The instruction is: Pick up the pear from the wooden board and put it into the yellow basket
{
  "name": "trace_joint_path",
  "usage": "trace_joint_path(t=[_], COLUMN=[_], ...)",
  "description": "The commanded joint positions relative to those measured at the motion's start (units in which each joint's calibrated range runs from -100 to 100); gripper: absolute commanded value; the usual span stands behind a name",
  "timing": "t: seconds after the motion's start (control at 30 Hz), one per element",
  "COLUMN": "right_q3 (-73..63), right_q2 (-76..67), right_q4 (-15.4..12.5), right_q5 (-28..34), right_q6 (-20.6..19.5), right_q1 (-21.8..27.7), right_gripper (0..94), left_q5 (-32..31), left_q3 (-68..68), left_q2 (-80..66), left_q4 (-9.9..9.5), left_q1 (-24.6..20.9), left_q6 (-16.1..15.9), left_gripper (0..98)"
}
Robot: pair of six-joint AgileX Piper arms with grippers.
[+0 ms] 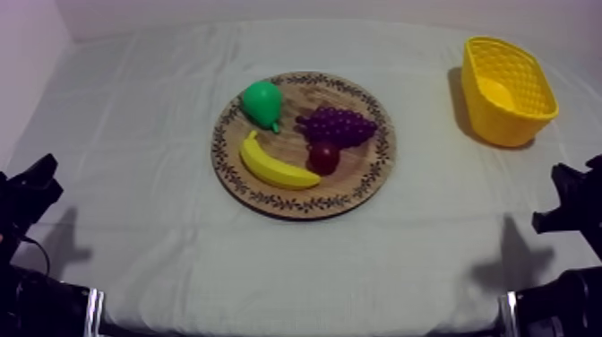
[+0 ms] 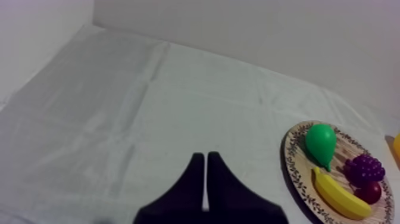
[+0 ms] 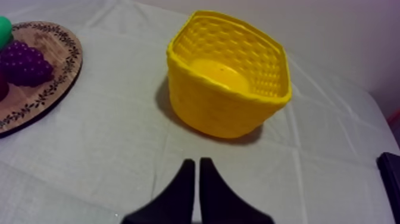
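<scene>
Green pear (image 1: 262, 101) sits on the far left of the wooden board (image 1: 305, 208). It looks light, hard and slippery; grab its fat middle. Both jaws are closed, holding nothing.

Item 1: pear (image 1: 262, 100). Green, glossy toy fruit with a rounded body that tapers to a narrow neck. It lies on its side at the far-left part of the wooden board (image 1: 305, 208), neck turned toward the board's middle, body close to the rim.

Item 2: wooden board. Round, flat, brown, with a dark leaf-like pattern running round the rim. It sits mid-table in the top view.

Item 3: yellow basket (image 1: 497, 125). Bright yellow with lattice-textured walls, a rounded-rectangular rim and a smooth floor. It stands upright with its mouth open upward, at the far right, well apart from the board.
</scene>
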Motion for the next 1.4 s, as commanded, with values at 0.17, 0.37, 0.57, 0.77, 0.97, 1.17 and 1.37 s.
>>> trace_joint_path(t=[0.17,0.37,0.57,0.77,0.97,1.17,1.37], right_q3=[0.0,0.0,-3.6,-22.7,-45.9,-64.9,-80.2], right_q2=[0.0,0.0,5.8,23.6,40.5,54.9,67.7], right_q4=[0.0,0.0,-0.2,-2.1,-6.2,-9.4,-12.7], right_q5=[0.1,-0.1,-2.6,2.0,10.7,17.2,24.1], right_q6=[-0.1,-0.9,-4.1,-6.2,-6.4,-6.8,-6.9], right_q1=[0.0,-0.2,-1.2,-1.6,-2.5,-4.4,-6.4], right_gripper=[0.5,0.6,0.6,0.6,0.6,0.6,0.6], left_q5=[0.0,0.0,0.0,0.0,0.0,0.0,0.0], left_q3=[0.0,0.0,0.0,0.0,0.0,0.0,0.0], left_q2=[0.0,0.0,0.0,0.0,0.0,0.0,0.0], left_q4=[0.02,0.02,0.02,0.02,0.02,0.02,0.02], left_q1=[0.0,0.0,0.0,0.0,0.0,0.0,0.0], left_q6=[0.0,0.0,0.0,0.0,0.0,0.0,0.0], left_gripper=[0.1,0.1,0.1,0.1,0.1,0.1,0.1])
